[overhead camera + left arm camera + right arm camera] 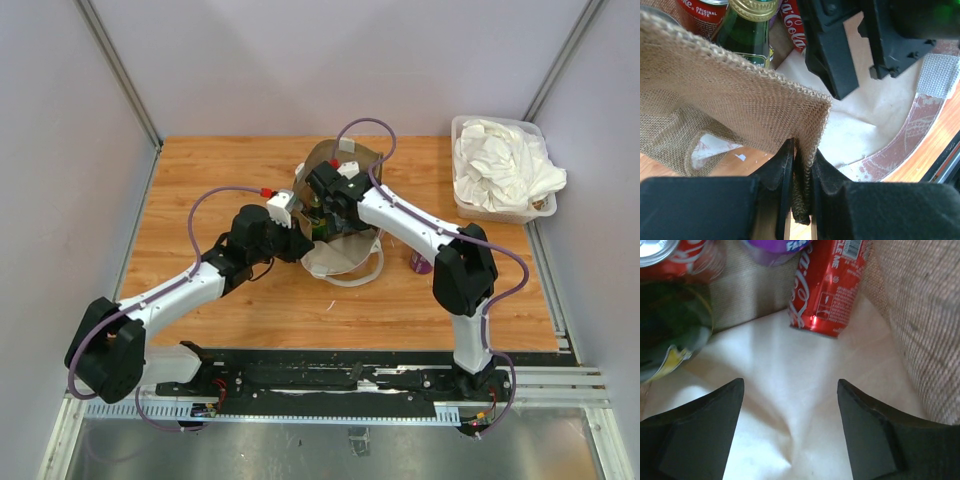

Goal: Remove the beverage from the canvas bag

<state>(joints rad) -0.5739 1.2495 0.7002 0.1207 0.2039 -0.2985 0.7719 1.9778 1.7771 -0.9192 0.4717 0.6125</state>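
Observation:
The tan canvas bag (328, 156) lies mid-table with its mouth toward me. My left gripper (305, 243) is shut on the bag's woven rim (740, 90), the fabric pinched between its jaws (802, 165). My right gripper (325, 210) is inside the bag, open and empty (790, 395), above the white lining (790, 355). Ahead of it lies a red Coca-Cola can (827, 285), with a purple can (775, 247) behind and a green glass bottle (670, 325) at left. The left wrist view shows the bottle (747, 30) and a red can (700, 12).
A clear plastic bin of white cloth (500, 165) stands at the back right. A purple can (420, 263) stands on the table beside my right arm. Grey walls close in the table at the back and sides.

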